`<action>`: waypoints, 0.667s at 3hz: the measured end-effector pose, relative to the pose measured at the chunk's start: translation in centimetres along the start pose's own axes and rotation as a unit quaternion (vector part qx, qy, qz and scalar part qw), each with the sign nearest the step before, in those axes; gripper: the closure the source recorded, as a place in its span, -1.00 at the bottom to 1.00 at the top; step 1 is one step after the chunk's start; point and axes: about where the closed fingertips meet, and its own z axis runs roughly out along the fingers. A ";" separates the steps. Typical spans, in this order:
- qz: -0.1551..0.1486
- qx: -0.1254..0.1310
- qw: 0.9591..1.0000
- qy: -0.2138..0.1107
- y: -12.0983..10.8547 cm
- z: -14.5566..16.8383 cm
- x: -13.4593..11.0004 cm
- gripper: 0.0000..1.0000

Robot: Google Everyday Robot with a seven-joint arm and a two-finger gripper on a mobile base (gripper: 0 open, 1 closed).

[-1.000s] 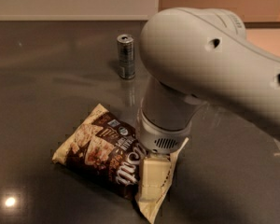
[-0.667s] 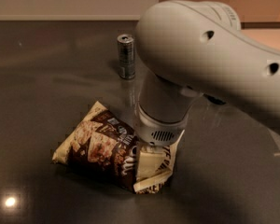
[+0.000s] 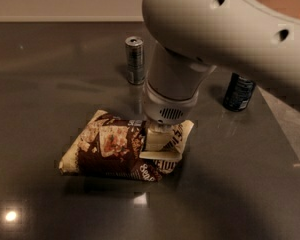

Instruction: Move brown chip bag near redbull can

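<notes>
The pincer (image 3: 160, 143) points straight down in the middle of the bench (image 3: 50, 74), clamped on the crumpled right end of the brown chip bag (image 3: 107, 151), which bunches up around it. The rest of the bag lies flat, stretching toward the left edge. The arm's thick pale wrist (image 3: 172, 89) rises directly above. Beyond it, toward the far edge, the redbull can (image 3: 135, 60) stands upright, well apart from the bag. A wider dark can (image 3: 238, 91) stands near the right edge.
</notes>
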 end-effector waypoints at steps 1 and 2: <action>-0.001 0.024 1.000 -0.001 -3.3 -0.8 -0.3 1.00; 0.004 0.044 0.999 0.000 -6.8 -1.4 -0.1 1.00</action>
